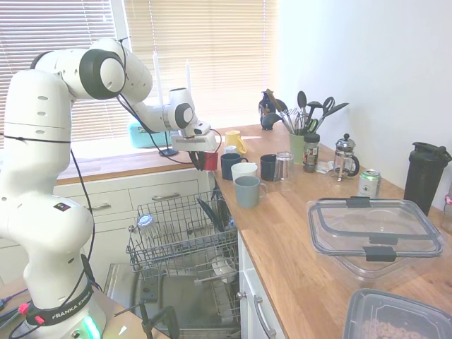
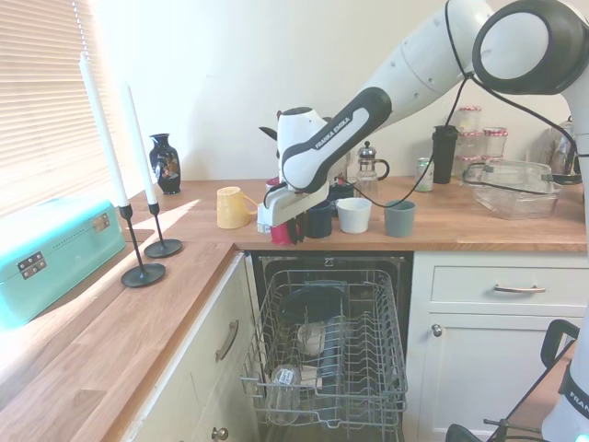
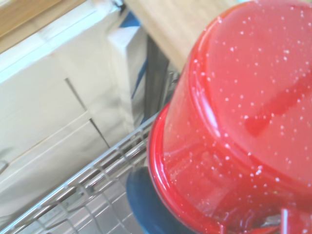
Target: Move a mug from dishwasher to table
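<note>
Second exterior view shows the red mug [image 2: 282, 231] clamped in the claw [image 2: 286, 226], hanging just beneath it.

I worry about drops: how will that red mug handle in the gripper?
The red mug looks glossy, so probably slippery between the fingers. It seems rigid, enamel-like with white speckles, likely to chip if dropped. The gripper holds it above the dishwasher rack.

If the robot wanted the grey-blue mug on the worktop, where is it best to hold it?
Grip the grey-blue mug across its rim from above: it stands upright with its mouth open upward. The white mug stands close behind, so a side approach looks crowded.
</note>
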Robot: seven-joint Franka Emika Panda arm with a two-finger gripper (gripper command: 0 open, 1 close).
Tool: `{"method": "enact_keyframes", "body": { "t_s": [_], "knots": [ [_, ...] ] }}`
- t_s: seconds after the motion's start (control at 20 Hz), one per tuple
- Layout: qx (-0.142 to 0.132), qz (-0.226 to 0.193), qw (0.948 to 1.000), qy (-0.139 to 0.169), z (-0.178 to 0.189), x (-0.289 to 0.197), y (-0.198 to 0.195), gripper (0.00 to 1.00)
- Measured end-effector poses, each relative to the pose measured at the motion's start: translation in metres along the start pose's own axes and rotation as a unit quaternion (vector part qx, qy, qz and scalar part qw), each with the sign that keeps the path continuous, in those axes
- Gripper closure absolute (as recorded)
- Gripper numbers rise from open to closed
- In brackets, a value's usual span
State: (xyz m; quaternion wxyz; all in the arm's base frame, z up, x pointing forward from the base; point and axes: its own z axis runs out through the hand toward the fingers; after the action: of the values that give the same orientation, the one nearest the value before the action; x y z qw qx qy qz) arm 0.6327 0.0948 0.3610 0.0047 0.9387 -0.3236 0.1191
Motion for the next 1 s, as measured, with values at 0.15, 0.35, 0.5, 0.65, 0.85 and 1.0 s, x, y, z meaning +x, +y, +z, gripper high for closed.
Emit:
{"method": "enact_keyframes", "body": {
  "t_s": [0.15,0.35,0.5,0.65,0.85,1.0],
  "knots": [
    [-0.007,0.005,1.0,-0.003,0.006,0.011,0.003,1.0],
    [-0.011,0.012,0.9999,-0.004,0.017,0.025,0.005,1.0],
    [-0.014,0.014,0.9998,-0.006,0.019,0.034,0.001,1.0],
    [-0.02,0.014,0.9996,-0.01,0.024,0.04,-0.004,1.0],
    [-0.03,0.012,0.9993,-0.017,0.039,0.043,-0.011,1.0],
    [-0.036,0.014,0.9991,-0.017,0.045,0.049,-0.016,1.0]
  ]
}}
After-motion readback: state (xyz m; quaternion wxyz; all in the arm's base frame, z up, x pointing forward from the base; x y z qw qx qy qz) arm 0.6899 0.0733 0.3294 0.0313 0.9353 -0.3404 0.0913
